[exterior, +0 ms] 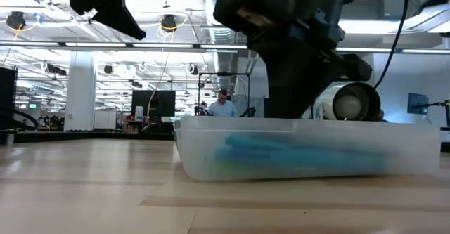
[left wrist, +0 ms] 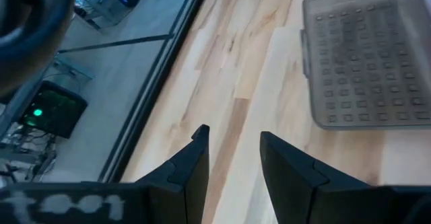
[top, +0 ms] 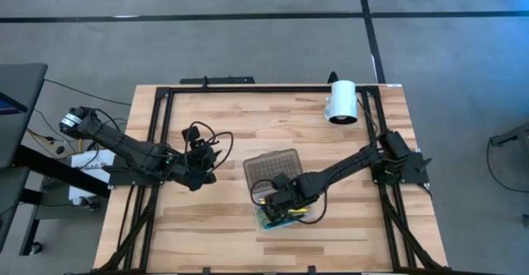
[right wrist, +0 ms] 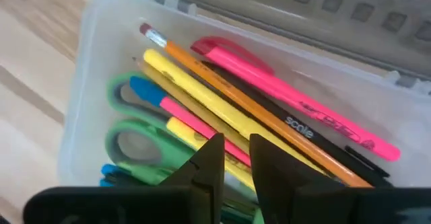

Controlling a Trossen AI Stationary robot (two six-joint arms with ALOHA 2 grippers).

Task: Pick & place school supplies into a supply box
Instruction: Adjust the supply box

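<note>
The supply box [right wrist: 87, 83] is a clear plastic case lying near the table's front middle [top: 277, 217]. Its dotted grey lid [top: 271, 168] is swung open toward the far side. Inside lie the school supplies: green-handled scissors [right wrist: 135, 146], a yellow pencil [right wrist: 182, 83], an orange pencil [right wrist: 222, 83], a pink highlighter [right wrist: 289, 109], a black marker [right wrist: 316, 140] and a blue pen [right wrist: 145, 89]. My right gripper [right wrist: 236, 146] points down over the box, slightly open, with nothing between its fingers. My left gripper [left wrist: 232, 140] hangs open above bare wood, left of the lid [left wrist: 367, 56].
A white cylinder [top: 341, 101] lies at the table's far right, behind the box in the low view [exterior: 355, 102]. Black frame rails [top: 157, 143] run along the table's sides. Bare wood lies left of and in front of the box.
</note>
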